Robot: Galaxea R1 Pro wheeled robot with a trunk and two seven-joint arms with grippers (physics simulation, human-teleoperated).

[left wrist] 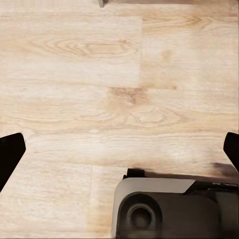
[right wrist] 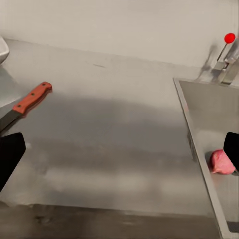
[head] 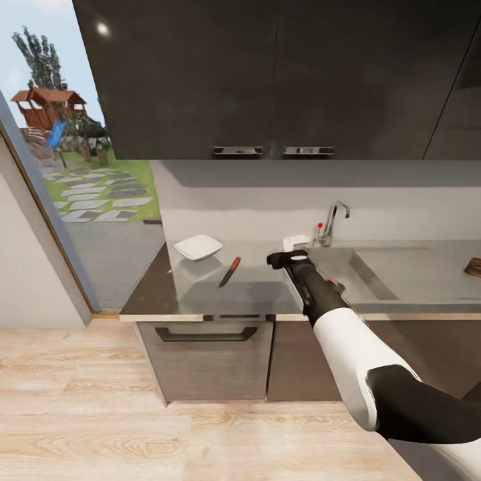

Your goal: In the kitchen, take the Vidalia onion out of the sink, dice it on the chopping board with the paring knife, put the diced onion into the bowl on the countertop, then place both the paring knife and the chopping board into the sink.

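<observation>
Your right tool (head: 288, 258) is released and empty, held out over the desk (head: 260, 284) beside the sink (head: 374, 274). The Vidalia onion (right wrist: 221, 162) sits inside the sink by its near wall. If you reach too low, you could bump that wall, or nudge the round onion away. The paring knife (head: 230, 271) lies nearby. Your left tool (left wrist: 119, 149) hangs released over the floor (left wrist: 99, 74).

We are seeing the pinkish Vidalia onion (right wrist: 220, 162) sitting inside the grey sink (head: 391, 270), while the paring knife (head: 229, 272) is lying flat on the bench (head: 200, 294) beside the white bowl (head: 198, 246).
</observation>
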